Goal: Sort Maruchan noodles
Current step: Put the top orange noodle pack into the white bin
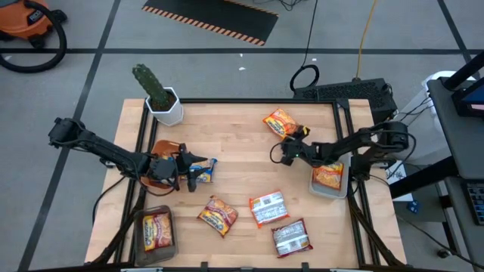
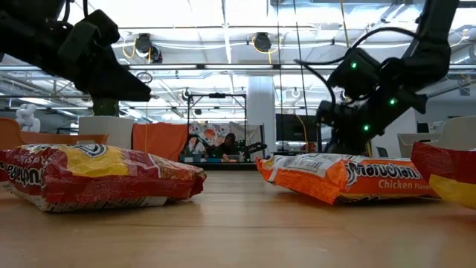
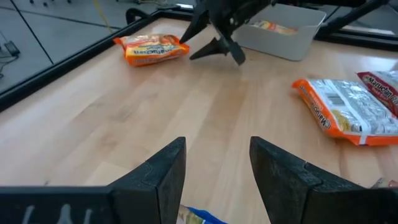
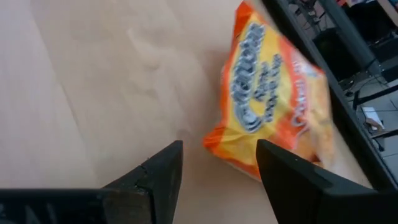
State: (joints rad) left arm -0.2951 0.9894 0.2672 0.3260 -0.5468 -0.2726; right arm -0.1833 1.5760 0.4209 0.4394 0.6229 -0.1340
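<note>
Wooden tabletop carries loose ramen packets across its middle and front. Each grey tray, right edge and front-left corner, holds one orange packet. Right gripper hovers spread beside the far orange packet; left gripper hangs open over a blue packet.

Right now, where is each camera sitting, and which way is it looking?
High view: above, facing straight down on the wooden table; both arms show.
Low view: at tabletop height, facing the room; both arms hang above.
Left wrist view: on the left arm, past its open left gripper, facing the right gripper.
Right wrist view: on the right arm, past its open fingers, facing the orange crinkly noodle packet.
Shared: that packet shows in the high view too.
</note>
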